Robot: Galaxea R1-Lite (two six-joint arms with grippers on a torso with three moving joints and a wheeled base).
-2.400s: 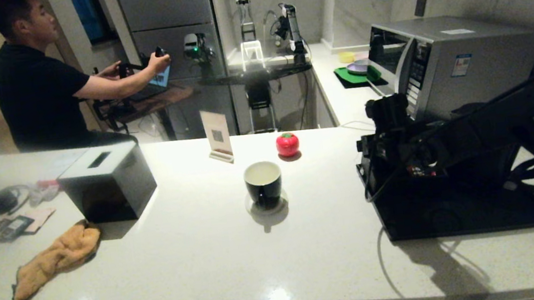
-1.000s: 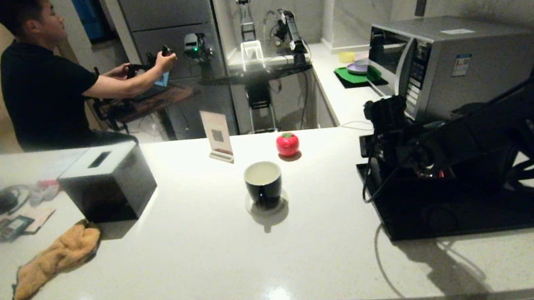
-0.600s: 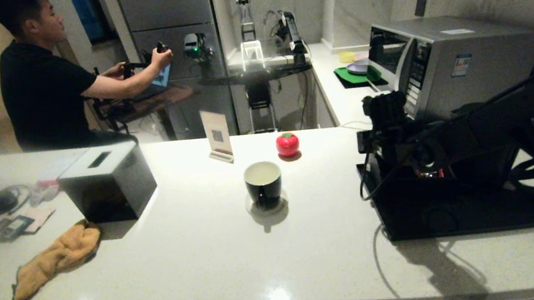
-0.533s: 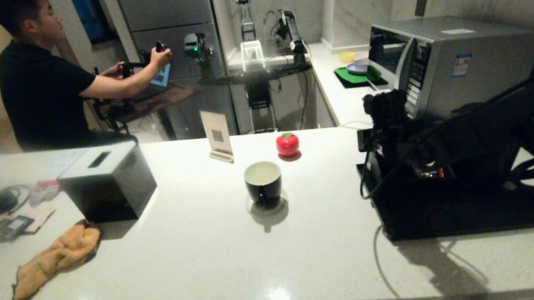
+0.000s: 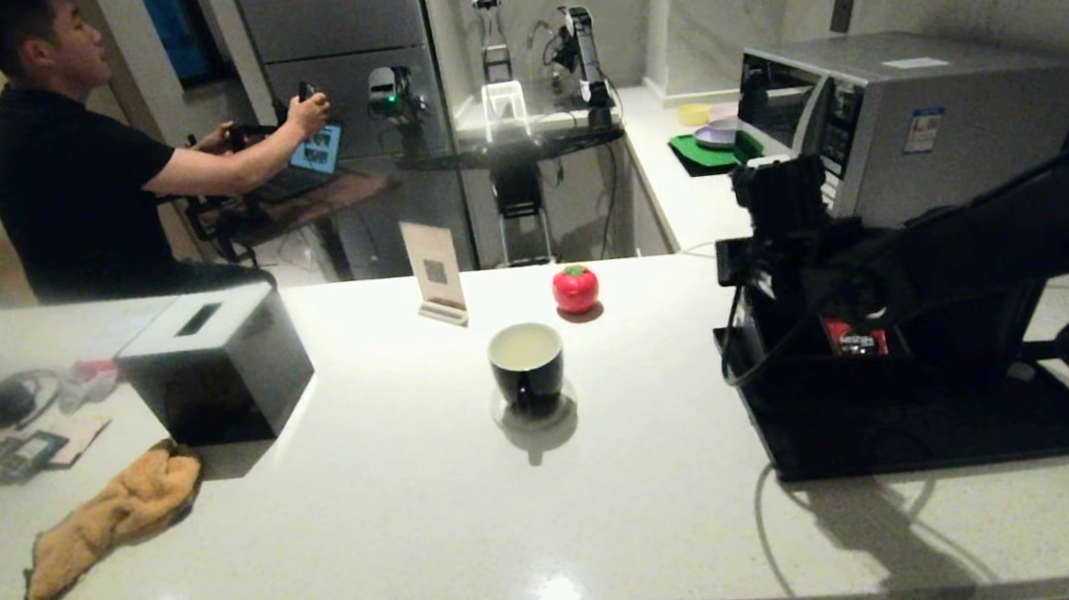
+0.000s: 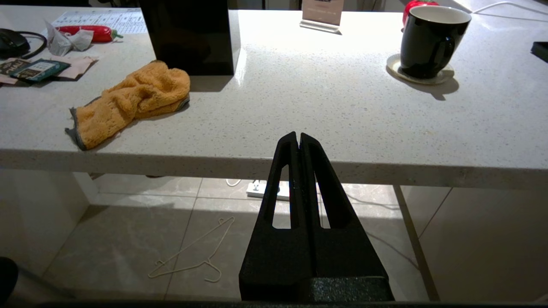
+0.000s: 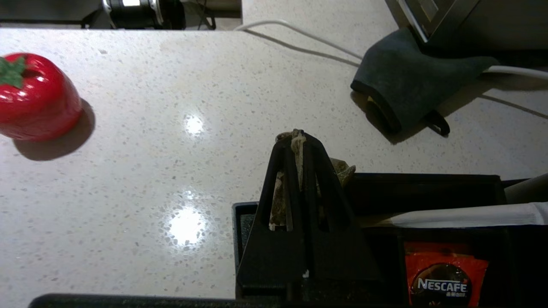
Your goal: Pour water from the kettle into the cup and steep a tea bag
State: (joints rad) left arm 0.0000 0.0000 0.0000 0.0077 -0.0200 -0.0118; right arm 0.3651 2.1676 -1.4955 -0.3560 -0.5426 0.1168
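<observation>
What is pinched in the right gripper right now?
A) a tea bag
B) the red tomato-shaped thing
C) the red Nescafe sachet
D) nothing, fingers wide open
A: in the right wrist view the right gripper is shut on a brownish tea bag above the corner of the black compartment box. The tomato-shaped thing sits apart on the counter, and the Nescafe sachet lies in the box.

"NESCAFE" on red sachet point(image 7: 445, 278) (white lettering)

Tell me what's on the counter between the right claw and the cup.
Nothing: in the head view, bare white counter separates the cup from the right claw; the red tomato-shaped piece sits farther back.
</observation>
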